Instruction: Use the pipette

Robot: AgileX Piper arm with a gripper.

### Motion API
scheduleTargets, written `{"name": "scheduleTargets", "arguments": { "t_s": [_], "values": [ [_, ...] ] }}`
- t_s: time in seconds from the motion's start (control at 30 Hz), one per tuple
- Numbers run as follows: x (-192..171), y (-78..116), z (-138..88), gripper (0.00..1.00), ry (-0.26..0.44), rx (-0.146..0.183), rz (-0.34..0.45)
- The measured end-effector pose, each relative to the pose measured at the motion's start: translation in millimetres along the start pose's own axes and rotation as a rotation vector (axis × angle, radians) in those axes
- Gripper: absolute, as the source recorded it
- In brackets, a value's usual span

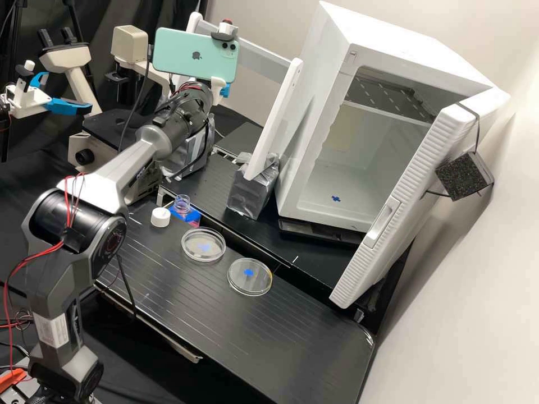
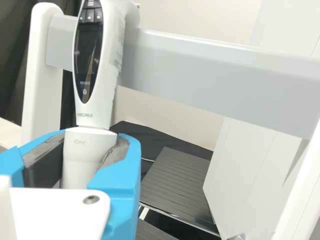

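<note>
As my hand [image 2: 90, 157] is closed around the pipette [image 2: 109, 60], I'd mind its roughly upright length crossing the rail [image 2: 200, 70] (touching or not, I can't tell).

Pipette [image 2: 102, 95]: smooth white plastic; display [image 2: 87, 55] glossy. Pincer [image 1: 225, 90]: matt blue plastic; pads [image 2: 45, 160] rough-looking. Petri dishes [image 1: 247, 286]: clear, glossy. Block [image 1: 250, 193]: crinkled metallic tape (rather shiny, this one). Bench [image 1: 196, 314]: matt, grooved, scuffed. Cabinet door [image 1: 418, 177]: ribbed plastic.
</note>
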State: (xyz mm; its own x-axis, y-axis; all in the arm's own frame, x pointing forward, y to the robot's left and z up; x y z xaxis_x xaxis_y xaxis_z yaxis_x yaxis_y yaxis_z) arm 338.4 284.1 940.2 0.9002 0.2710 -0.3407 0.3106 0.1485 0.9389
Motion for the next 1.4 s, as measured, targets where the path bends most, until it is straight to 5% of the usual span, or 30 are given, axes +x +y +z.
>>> {"name": "scheduleTargets", "arguments": {
  "t_s": [0.73, 0.77, 1.2, 1.4],
  "values": [
    [1.4, 1.5, 22.0, 0.00, -0.037, 0.046, 0.025],
    [1.6, 1.5, 21.5, 1.00, -0.036, 0.045, 0.029],
    [7.8, -16.6, 22.4, 1.00, -0.043, -0.010, 0.050],
    [1.5, -23.7, 21.0, 1.00, -0.035, -0.008, 0.054]
  ]
}}
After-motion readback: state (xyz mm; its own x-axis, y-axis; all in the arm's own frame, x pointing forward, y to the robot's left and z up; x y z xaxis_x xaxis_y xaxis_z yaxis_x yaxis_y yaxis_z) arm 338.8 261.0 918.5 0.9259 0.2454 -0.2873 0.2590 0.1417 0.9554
